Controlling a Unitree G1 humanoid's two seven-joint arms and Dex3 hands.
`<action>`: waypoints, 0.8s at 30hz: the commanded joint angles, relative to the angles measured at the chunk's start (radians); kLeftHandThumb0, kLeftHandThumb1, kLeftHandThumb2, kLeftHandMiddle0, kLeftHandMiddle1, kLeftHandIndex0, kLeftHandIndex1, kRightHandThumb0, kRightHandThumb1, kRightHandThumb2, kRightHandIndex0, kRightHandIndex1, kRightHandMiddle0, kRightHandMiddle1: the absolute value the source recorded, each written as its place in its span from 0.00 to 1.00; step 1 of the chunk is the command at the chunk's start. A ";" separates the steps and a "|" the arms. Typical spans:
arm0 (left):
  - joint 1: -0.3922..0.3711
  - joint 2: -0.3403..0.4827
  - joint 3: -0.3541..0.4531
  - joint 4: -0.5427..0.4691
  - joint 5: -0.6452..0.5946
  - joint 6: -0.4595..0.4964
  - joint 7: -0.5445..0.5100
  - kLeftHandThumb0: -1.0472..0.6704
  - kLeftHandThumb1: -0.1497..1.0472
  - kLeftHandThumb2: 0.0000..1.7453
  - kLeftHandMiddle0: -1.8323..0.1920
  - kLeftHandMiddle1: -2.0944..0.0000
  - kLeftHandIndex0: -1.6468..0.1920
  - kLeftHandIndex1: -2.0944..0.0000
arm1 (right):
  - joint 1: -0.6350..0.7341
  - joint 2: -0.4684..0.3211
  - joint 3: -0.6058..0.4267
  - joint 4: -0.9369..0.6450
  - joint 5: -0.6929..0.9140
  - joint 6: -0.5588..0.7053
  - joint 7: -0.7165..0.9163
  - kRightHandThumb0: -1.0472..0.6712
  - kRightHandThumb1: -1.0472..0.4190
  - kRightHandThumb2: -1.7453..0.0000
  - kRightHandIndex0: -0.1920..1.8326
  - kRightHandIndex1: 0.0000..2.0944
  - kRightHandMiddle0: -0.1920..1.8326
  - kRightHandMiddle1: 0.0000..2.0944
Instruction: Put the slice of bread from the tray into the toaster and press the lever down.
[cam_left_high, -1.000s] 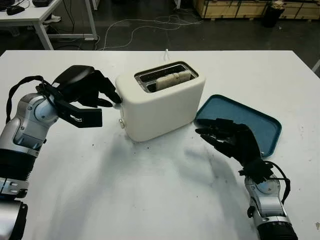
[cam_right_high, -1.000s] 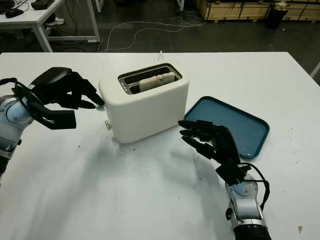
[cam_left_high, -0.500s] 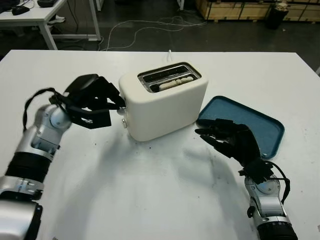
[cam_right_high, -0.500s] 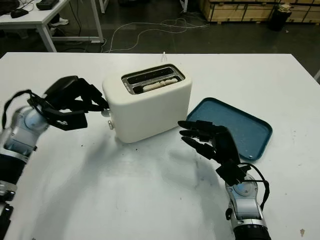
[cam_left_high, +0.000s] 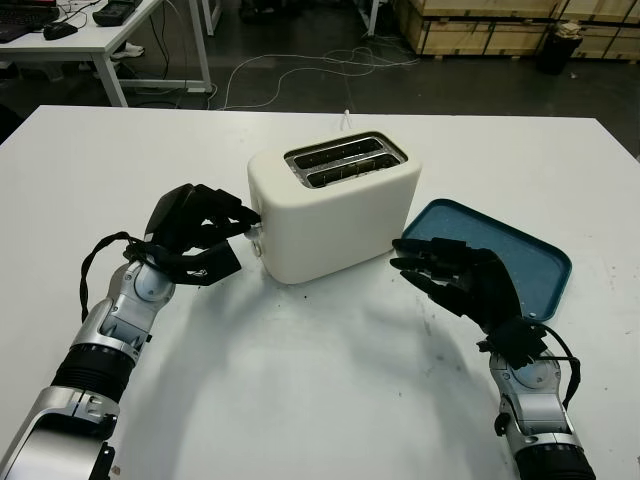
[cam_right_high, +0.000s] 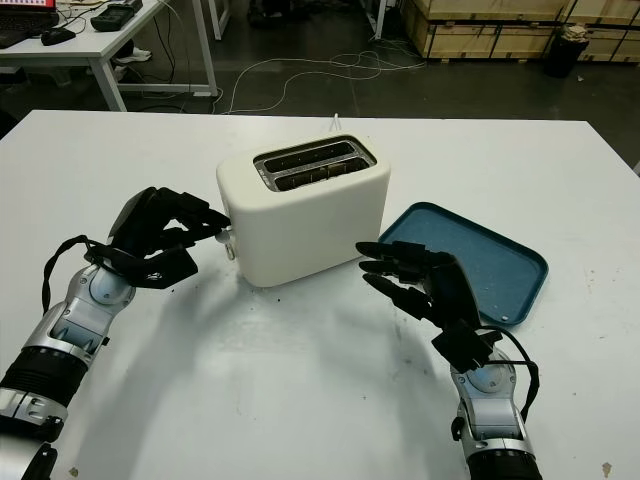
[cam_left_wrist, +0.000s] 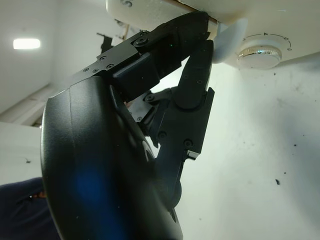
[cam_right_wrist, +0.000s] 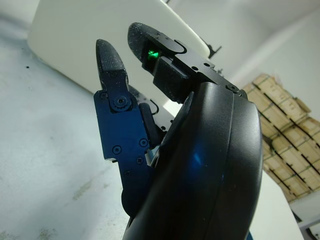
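My left hand (cam_left_high: 200, 232) is at the toaster's (cam_left_high: 335, 205) left end, fingers curled, with the fingertips (cam_left_wrist: 200, 30) on the white lever (cam_left_wrist: 227, 42). From the head I see little more than black fingers meeting the end wall; my left wrist view shows it close: the lever's pale knob lies under the fingertips, and just beside it sits a chrome dial (cam_left_wrist: 260, 51) with marks round it. I hold nothing in that hand; it presses against the lever, narrow and bent.

The toaster stands mid-table (cam_left_high: 300, 400), white, its two slots (cam_right_high: 315, 163) facing up. From the head both slots look dark and I cannot make out the bread in them. The wrist views show the toaster's walls, not its top.

My right hand (cam_left_high: 460, 280) is open and holds nothing, hovering near the toaster's near right corner, just left of the tray (cam_left_high: 530, 255). In my right wrist view its fingers (cam_right_wrist: 112, 65) point toward the toaster's white side, apart from it. The tray is teal and lies right of the toaster, its near left edge partly behind my right hand. A white cord (cam_left_high: 345, 115) leaves the toaster's far side
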 joint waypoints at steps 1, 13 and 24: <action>0.089 -0.117 -0.169 0.069 0.081 0.031 -0.083 0.48 0.89 0.01 0.46 0.58 0.24 1.00 | 0.000 -0.004 -0.002 0.011 0.003 -0.008 0.004 0.38 0.11 1.00 0.64 0.00 0.58 0.00; 0.084 -0.059 -0.173 -0.068 0.088 0.065 -0.121 0.47 0.86 0.00 0.44 0.50 0.21 0.99 | -0.004 -0.004 -0.004 0.005 0.013 0.000 0.010 0.38 0.10 1.00 0.64 0.00 0.58 0.00; 0.031 -0.032 -0.194 -0.195 0.082 0.116 -0.155 0.42 0.79 0.00 0.42 0.44 0.18 0.97 | -0.001 -0.008 -0.007 -0.006 0.000 0.001 0.004 0.38 0.10 1.00 0.64 0.00 0.58 0.00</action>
